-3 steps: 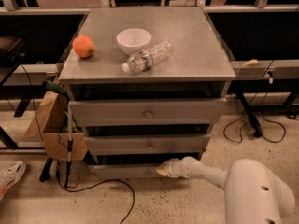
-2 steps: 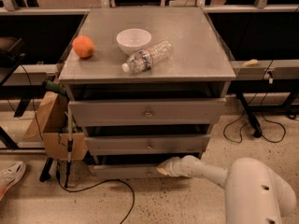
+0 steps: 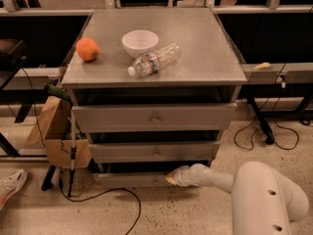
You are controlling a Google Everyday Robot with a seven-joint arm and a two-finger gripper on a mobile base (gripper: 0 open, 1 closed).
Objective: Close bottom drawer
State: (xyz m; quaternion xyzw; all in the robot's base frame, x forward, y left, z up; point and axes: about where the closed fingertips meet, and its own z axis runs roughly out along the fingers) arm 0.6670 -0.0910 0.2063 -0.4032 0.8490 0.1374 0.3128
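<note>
The bottom drawer (image 3: pixel 132 179) is the lowest of three grey drawers in the cabinet; its slim front panel sits just above the floor and stands a little out from the cabinet. My gripper (image 3: pixel 172 177) is at the end of the white arm that reaches in from the lower right. Its tip rests against the right part of the bottom drawer's front. The drawer's knob is visible just left of the gripper tip. The middle drawer (image 3: pixel 156 152) and the top drawer (image 3: pixel 155 117) also stand slightly out.
On the cabinet top (image 3: pixel 205 48) lie an orange (image 3: pixel 87 49), a white bowl (image 3: pixel 140 42) and a plastic water bottle (image 3: pixel 154 59) on its side. A cardboard box (image 3: pixel 56 131) and a stick stand at the cabinet's left. Cables run across the floor. A shoe (image 3: pixel 12 185) lies at far left.
The gripper has barely moved along the bottom drawer's front. The drawer front looks about the same.
</note>
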